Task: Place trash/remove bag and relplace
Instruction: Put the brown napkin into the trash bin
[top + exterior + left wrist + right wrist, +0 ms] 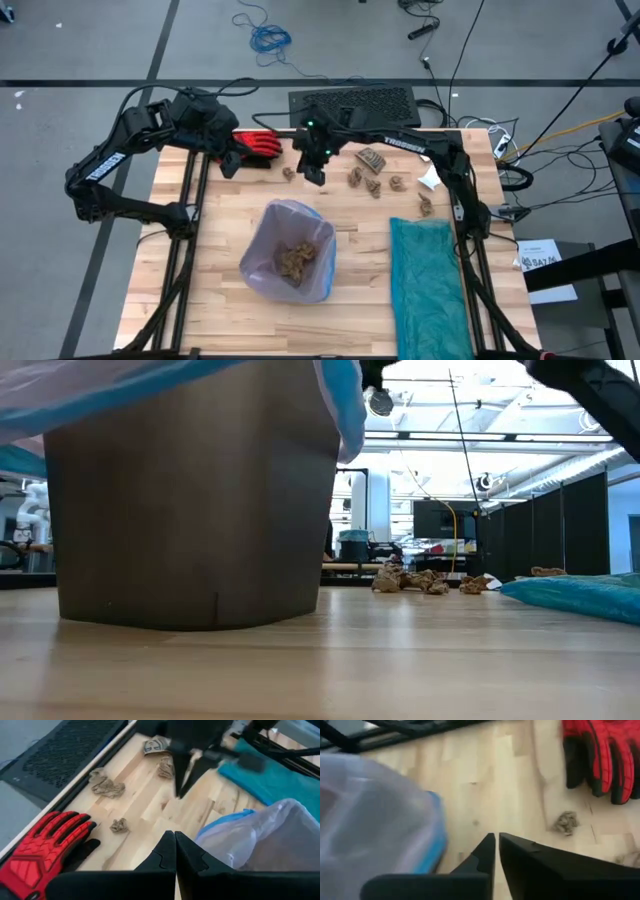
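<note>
The dark bin (pixel 288 250) (pixel 190 500) stands mid-table, lined with the pale lilac bag (pixel 300 215) (pixel 270 837) (pixel 370 815); tan lumps (pixel 296 260) lie inside. More tan lumps (pixel 375 180) (pixel 410 580) and a white scrap (pixel 430 178) lie toward the far edge. A single lump (pixel 290 173) (pixel 118 825) (pixel 565 822) rests between the grippers. My left gripper (pixel 231 162) (pixel 175 845) hovers shut beside the red glove (pixel 258 145). My right gripper (pixel 315 172) (pixel 496 842) hovers shut just beyond the bin's far rim, right of that lump.
The red glove (pixel 45 850) (pixel 600 760) lies at the far left of the table. A teal-green plastic bag (pixel 430 285) (pixel 580 595) is spread along the right side. A black mesh box (pixel 355 105) sits past the far edge. Bare wood shows left of the bin.
</note>
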